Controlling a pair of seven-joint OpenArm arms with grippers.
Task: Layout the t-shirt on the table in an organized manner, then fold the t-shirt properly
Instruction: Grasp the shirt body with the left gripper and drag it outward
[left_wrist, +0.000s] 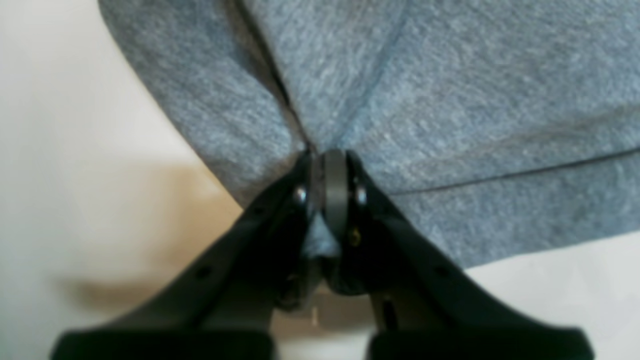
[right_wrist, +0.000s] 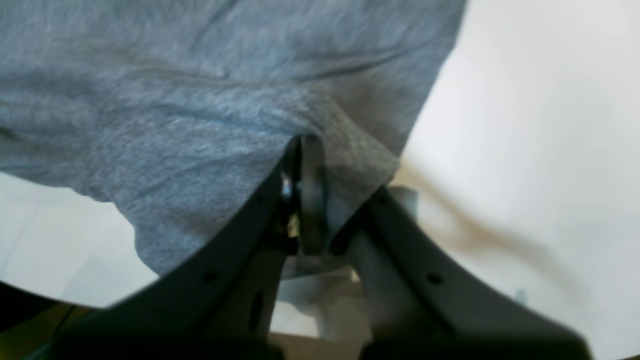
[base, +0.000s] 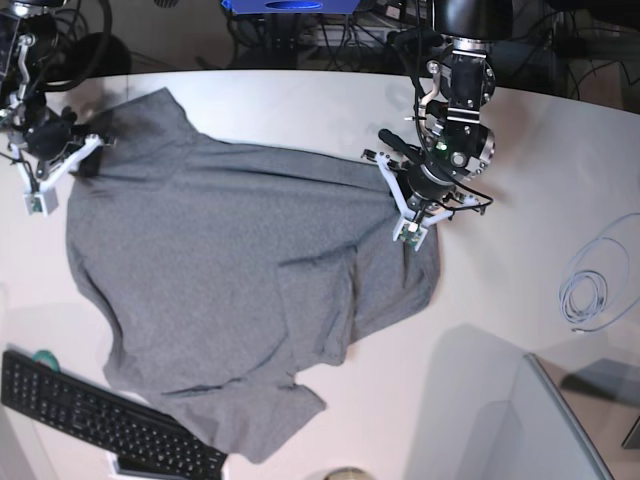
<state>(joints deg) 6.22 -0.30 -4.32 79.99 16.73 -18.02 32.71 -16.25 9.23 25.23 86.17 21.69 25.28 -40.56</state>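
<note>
T-shirt (base: 230, 290) lies rumpled across the table (base: 520, 330), its far edge pinched by both closed grippers, the left (left_wrist: 327, 172) at scene right, the right (right_wrist: 305, 165) at far left; uneven pulling could slip the thin cloth free or deepen the folds.

We count one heather-grey t-shirt (base: 230, 290) on one white table (base: 520, 300). We count two arms, each ending in one gripper: the left gripper (left_wrist: 327, 155) and the right gripper (right_wrist: 302, 142), two in all. We see one black keyboard (base: 100, 420) at the near edge and one coiled pale cable (base: 590, 290) off to the side.
</note>
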